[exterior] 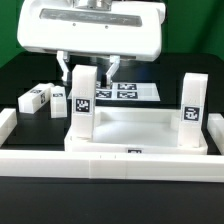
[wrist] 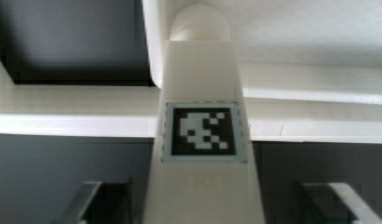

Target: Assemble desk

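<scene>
Arm reaching down at a slant, tool (exterior: 87, 76) part open astride an upright leg (exterior: 82, 108) at the desk top's (exterior: 135, 128) 9 o'clock end. Both views show gaps between fingers (wrist: 103, 205) and leg; only the exterior view shows a second leg (exterior: 192, 105) at 3 o'clock.

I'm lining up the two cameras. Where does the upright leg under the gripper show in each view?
Exterior view: the leg stands left of centre, on the desk top at its corner on the exterior view's left, below the gripper.
Wrist view: the leg fills the centre, between the two fingers.
Shared landmark: the black tag on the leg's face.
</scene>
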Motion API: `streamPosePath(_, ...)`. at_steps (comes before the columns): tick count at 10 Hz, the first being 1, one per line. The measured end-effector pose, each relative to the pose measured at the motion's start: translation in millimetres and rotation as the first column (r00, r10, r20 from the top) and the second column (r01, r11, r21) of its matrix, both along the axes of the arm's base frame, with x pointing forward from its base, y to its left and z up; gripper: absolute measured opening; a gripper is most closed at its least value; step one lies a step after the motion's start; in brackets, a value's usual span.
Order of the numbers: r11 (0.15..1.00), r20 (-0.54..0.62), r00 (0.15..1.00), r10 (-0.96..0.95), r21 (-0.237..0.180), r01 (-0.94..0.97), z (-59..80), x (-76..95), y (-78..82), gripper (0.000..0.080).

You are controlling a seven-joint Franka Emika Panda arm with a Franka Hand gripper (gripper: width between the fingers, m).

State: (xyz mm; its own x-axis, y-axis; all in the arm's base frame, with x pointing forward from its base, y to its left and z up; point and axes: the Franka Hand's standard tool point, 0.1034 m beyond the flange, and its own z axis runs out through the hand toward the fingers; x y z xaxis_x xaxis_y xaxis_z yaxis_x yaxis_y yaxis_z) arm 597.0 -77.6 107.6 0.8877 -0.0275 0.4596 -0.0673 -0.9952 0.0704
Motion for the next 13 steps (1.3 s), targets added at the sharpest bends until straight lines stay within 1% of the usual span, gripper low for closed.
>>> streamPosePath(1, 1.0, 0.0, 1.0, 0.0, 0.0, 0.0, 0.0, 0.0, 0.0, 0.0548)
streamPosePath(2, 1.0, 0.0, 1.0, 0.0, 0.0, 0.0, 0.0, 0.0, 0.0, 0.0548)
streamPosePath(3, 1.0, 0.0, 1.0, 0.0, 0.0, 0.0, 0.0, 0.0, 0.0, 0.0631)
streamPosePath(5, 1.0, 0.002, 1.0, 0.0, 0.001, 0.0, 2.2, 0.6, -0.2, 0.0644)
streamPosePath(6, 1.0, 0.002, 1.0, -0.002, 0.006, 0.002, 8.0, 1.4, -1.5, 0.0649)
streamPosePath(8, 1.0, -0.009, 1.0, -0.002, 0.03, 0.002, 28.0, 2.9, -0.7, 0.0649)
streamPosePath(9, 0.999, -0.012, 1.0, -0.005, 0.039, 0.005, 34.8, 3.1, -2.5, 0.0649)
streamPosePath(10, 0.999, -0.023, 1.0, -0.006, 0.048, 0.007, 36.9, 3.7, -3.5, 0.0649)
streamPosePath(12, 0.999, -0.031, 1.0, -0.006, 0.053, 0.008, 36.1, 3.7, -2.6, 0.0649)
streamPosePath(13, 0.997, -0.075, 0.997, -0.005, 0.076, 0.01, 31.9, 0.4, 0.7, 0.0649)
